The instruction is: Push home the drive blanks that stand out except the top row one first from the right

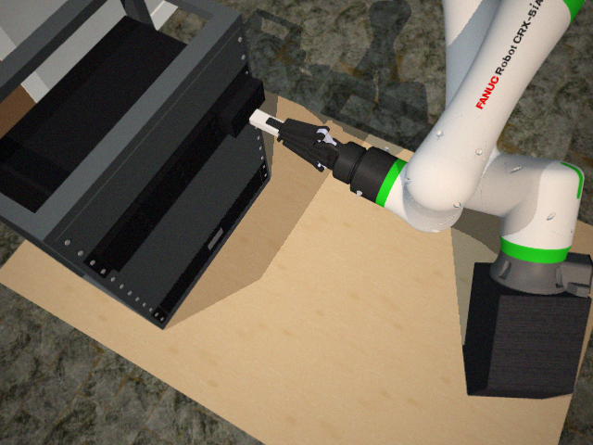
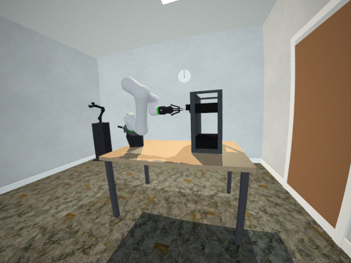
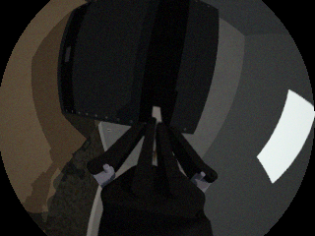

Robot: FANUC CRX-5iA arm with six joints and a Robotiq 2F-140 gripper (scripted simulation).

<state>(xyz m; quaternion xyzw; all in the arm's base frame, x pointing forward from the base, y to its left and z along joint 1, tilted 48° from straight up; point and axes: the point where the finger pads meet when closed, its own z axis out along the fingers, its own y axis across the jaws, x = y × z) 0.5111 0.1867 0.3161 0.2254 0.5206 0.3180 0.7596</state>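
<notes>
The grey rack (image 1: 144,109) (image 2: 220,121) stands upright on the table. The storage chassis front (image 1: 162,186) is a dark band across the rack's upper part. Near its right end, black drive blanks (image 1: 246,105) (image 2: 187,107) stand out as a block; single blanks and rows are too dark to tell apart. My gripper (image 1: 253,118) (image 2: 184,108) (image 3: 156,112) is closed on a pale bar, pointing at the rack. The bar's tip is at the front face of this block, near its lower edge in the top view; whether it touches is unclear.
The wooden table (image 1: 311,311) (image 2: 167,144) reaches from the rack to the robot's black base block (image 1: 536,345). Plain dark panels lie above and below the chassis. A separate black pedestal (image 2: 102,138) stands beyond the table.
</notes>
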